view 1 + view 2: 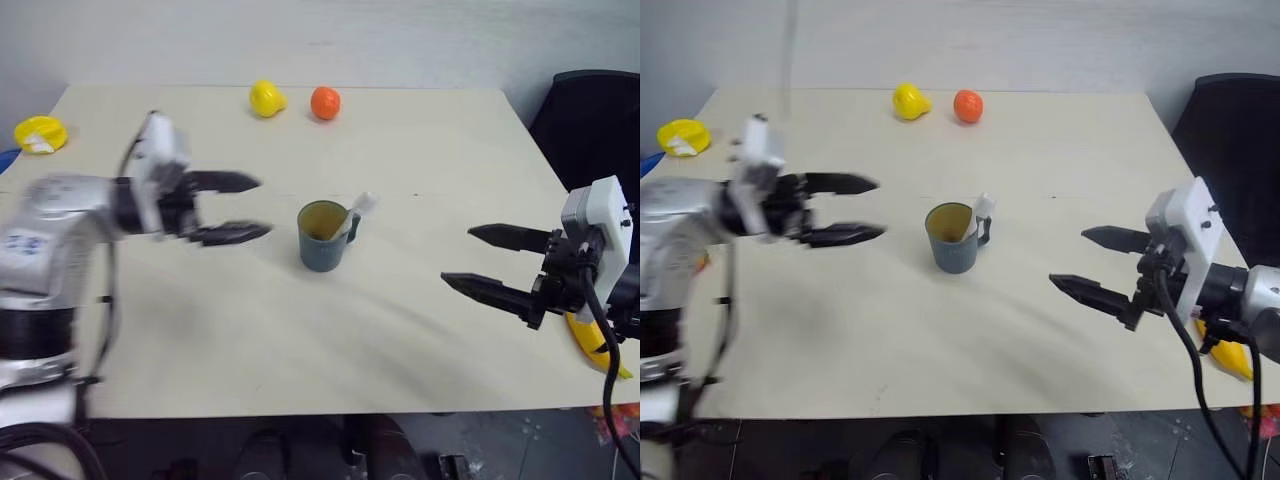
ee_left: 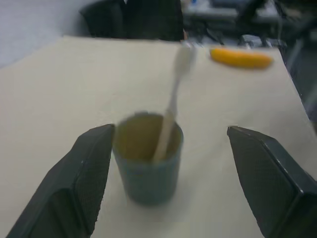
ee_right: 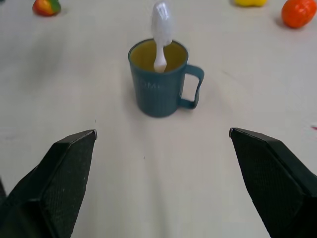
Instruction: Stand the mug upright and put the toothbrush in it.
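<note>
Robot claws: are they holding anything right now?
No. The left claw and right claw are both open with nothing in them. The slim white plastic toothbrush stands inside the upright dark teal cylindrical mug.

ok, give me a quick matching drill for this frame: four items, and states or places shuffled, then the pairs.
Items:
1. mug
2. toothbrush
3. banana
4. orange fruit

States or places:
A. leaning inside the mug, head up
B. far side of the table, next to a yellow fruit
C. upright mid-table
D. by the table edge near the right gripper

Pairs: 1-C, 2-A, 3-D, 4-B
</note>
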